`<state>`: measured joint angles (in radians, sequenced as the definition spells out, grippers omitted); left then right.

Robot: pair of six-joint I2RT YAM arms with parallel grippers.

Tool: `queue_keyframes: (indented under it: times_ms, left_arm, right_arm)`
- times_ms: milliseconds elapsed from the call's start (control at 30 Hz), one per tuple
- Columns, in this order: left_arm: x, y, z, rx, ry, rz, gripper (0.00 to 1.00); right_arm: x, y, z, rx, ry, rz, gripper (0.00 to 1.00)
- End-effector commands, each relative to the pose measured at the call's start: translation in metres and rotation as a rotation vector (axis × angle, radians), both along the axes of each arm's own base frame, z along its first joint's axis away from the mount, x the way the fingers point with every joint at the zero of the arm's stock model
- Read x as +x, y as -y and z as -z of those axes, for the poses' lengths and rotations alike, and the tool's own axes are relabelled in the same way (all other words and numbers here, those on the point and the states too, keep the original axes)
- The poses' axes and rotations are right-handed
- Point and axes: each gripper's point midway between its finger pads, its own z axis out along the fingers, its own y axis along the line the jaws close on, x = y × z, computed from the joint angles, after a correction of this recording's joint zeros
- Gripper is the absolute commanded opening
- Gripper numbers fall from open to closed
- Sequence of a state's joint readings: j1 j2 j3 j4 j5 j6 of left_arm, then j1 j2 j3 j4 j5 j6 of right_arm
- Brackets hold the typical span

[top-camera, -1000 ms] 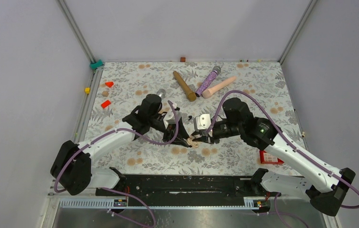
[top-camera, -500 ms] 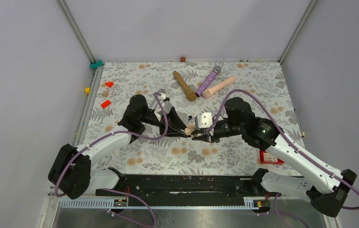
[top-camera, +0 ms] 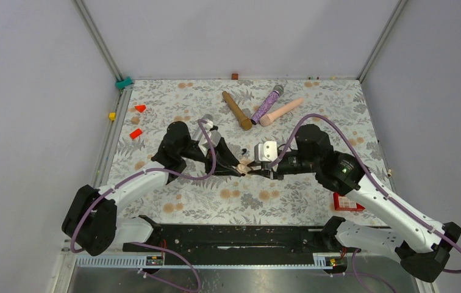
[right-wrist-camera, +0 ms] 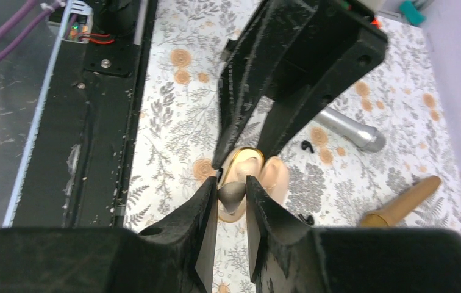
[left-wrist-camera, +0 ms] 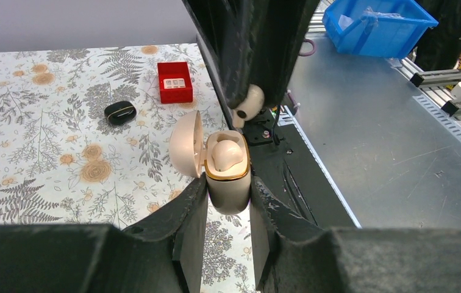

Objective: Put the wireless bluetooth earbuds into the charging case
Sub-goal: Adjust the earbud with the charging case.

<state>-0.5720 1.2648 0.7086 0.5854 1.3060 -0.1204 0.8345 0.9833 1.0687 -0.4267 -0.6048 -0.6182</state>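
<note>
My left gripper (left-wrist-camera: 228, 189) is shut on the body of a beige charging case (left-wrist-camera: 228, 196), held off the mat with its lid (left-wrist-camera: 186, 144) swung open. One beige earbud (left-wrist-camera: 227, 154) sits inside the gold rim. My right gripper (right-wrist-camera: 232, 186) is shut on a second beige earbud (right-wrist-camera: 233, 194), just at the case (right-wrist-camera: 275, 176) mouth. From the left wrist this earbud (left-wrist-camera: 249, 102) hangs a little above the case opening. In the top view both grippers, left (top-camera: 235, 170) and right (top-camera: 257, 171), meet at the case (top-camera: 241, 169) in mid-mat.
Brown (top-camera: 236, 110), purple (top-camera: 267, 104) and pink (top-camera: 281, 112) microphones lie at the back, a silver one (right-wrist-camera: 350, 130) nearer. Tiny black pieces (right-wrist-camera: 306, 146) and a black pebble-like thing (left-wrist-camera: 120, 112) lie on the mat. A red box (top-camera: 347, 202) sits right.
Both grippers have moved a little toward the back, carrying the case and the earbud together. The right gripper has drawn back a little from the case mouth, its jaws closing slightly.
</note>
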Motion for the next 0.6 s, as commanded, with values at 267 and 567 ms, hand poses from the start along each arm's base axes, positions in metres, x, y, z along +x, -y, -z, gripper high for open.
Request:
queue_keyframes:
  times_ms: [267, 567]
  left_arm:
    - [-0.002, -0.001, -0.020, -0.076, 0.064, -0.011, 0.00]
    - [0.000, -0.004, -0.025, -0.101, 0.072, -0.034, 0.00]
  right_arm:
    - [0.019, 0.002, -0.034, 0.111, 0.065, 0.084, 0.20]
    - [0.017, 0.001, -0.027, 0.102, 0.042, 0.070, 0.20]
